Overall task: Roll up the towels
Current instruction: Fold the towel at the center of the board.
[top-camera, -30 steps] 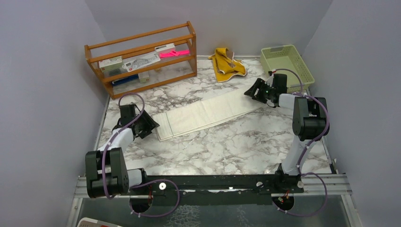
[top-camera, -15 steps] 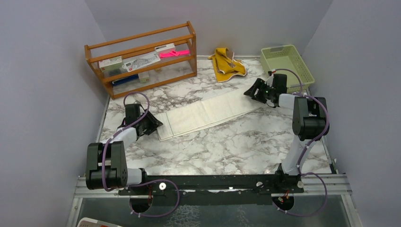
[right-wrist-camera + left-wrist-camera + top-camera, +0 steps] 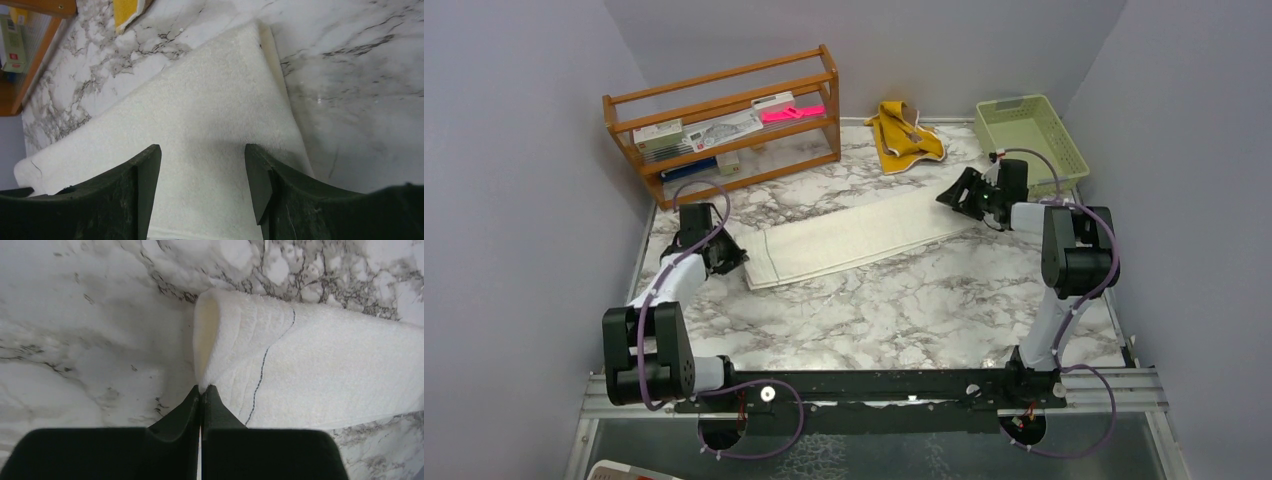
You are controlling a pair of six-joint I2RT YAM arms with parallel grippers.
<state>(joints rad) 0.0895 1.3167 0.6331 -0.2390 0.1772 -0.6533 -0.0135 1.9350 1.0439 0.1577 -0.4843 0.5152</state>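
I judge the step in hand to be starting the roll of the cream-white terry cloth towel (image 3: 854,238). Its short end should lift only slightly and turn over on itself tightly and squarely, since a loose or skewed first turn will likely roll into a cone. The left pincer (image 3: 202,390) is closed tight on that end's edge near its middle, and the cloth puckers into a small raised fold at the tips. I would watch that the free corners do not lag. The right pincer (image 3: 201,150) hangs over the opposite end, jaws wide apart and holding nothing. Pressing down there should stop the strip sliding.

The towel lies flat as a long folded strip in front of the slatted wooden rack (image 3: 724,125), slanting away to the rack's right. A thin dark line crosses its nap near the pinched end. The crumpled mustard-yellow cloth towel (image 3: 906,135) sits just right of the rack, and the pale green plastic basket (image 3: 1031,135) is further right, all on the marble-patterned bench (image 3: 874,310).
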